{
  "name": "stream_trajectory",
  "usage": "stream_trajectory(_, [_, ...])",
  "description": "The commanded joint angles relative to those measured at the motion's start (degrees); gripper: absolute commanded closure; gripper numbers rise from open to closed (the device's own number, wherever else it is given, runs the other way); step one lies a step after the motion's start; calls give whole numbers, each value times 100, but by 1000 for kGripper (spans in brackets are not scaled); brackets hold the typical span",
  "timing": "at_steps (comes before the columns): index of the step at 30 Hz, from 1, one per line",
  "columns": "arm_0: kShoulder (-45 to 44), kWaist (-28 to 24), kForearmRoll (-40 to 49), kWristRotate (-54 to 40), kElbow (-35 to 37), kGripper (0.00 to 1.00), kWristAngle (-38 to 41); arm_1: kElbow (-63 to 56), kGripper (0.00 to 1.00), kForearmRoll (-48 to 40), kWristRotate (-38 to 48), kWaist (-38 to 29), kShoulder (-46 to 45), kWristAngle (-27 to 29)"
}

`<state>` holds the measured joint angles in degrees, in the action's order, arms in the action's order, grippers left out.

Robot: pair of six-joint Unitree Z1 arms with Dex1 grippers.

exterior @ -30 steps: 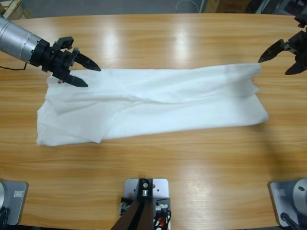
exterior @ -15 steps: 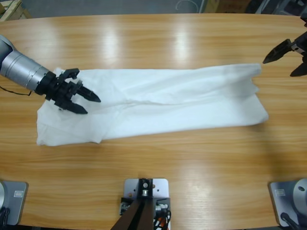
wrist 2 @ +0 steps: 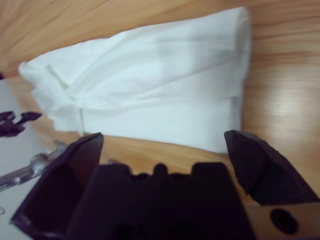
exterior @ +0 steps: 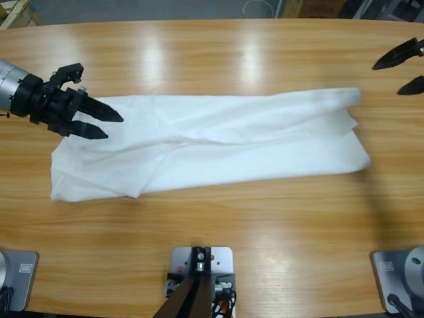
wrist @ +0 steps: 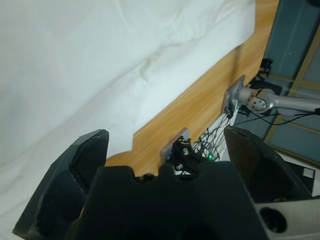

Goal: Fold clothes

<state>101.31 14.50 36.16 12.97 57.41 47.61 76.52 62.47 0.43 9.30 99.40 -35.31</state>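
White T-shirt [exterior: 212, 142] flat on wooden table [exterior: 218, 232], nothing around it

The long glossy wooden table [exterior: 218, 225] lies bare along the frame's top, with robot mounts along the bottom, only the flat folded white cotton T-shirt [exterior: 218, 139] apparently obstructing the middle.

The left arm [exterior: 10, 79] is a ribbed silver-grey cylinder ending in a blocky black wrist. Its gripper [exterior: 99, 122] has two tapered, pointed black jaws. The right gripper [exterior: 405, 69] shows the same pointed black jaws.
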Motion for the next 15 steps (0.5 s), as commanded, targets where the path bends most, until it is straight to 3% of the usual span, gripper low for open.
stream_trajectory(1, [-103, -58, -21, 198, -116, 101, 27, -277, 0, -460, -85, -682, 946, -549])
stream_trajectory(15, [105, -105, 2, 206, -65, 101, -6, -229, 0, -1158, -78, -965, 2240, -872])
